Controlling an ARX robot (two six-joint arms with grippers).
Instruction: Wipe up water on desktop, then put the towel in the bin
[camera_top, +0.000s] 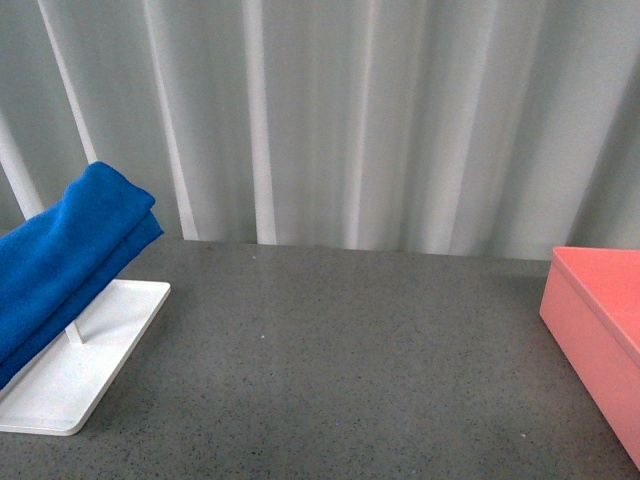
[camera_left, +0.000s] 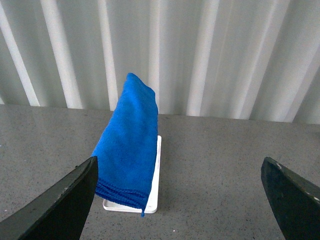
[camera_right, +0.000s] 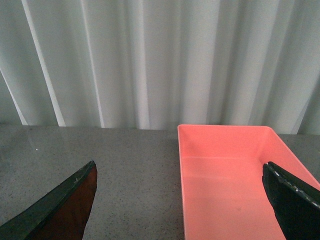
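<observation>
1. On the left wrist camera I see the left gripper (camera_left: 178, 161) spread wide, its 2 dark fingers (camera_left: 60, 200) far apart and holding nothing.
2. Beyond those fingers sits the towel (camera_left: 131, 145), apart from them. It is bright blue, folded, and draped over a stand with a flat white base (camera_left: 156, 192).
3. On the right wrist camera the right gripper (camera_right: 178, 166) is also wide, its 2 fingers (camera_right: 295, 200) gripping nothing.
4. The salmon-pink bin (camera_right: 225, 175) lies ahead of that gripper with its open top facing up.
5. In the front view the towel (camera_top: 70, 250) fills the left edge of the frame, sloping up toward the centre. A thin white post (camera_top: 73, 333) under it rises from the white base (camera_top: 90, 370).
6. The bin (camera_top: 595, 310) sits at the right edge of the frame, well apart from the towel.
7. The speckled grey desktop (camera_top: 330, 360) lies between them, with a pale pleated curtain (camera_top: 350, 120) behind.
</observation>
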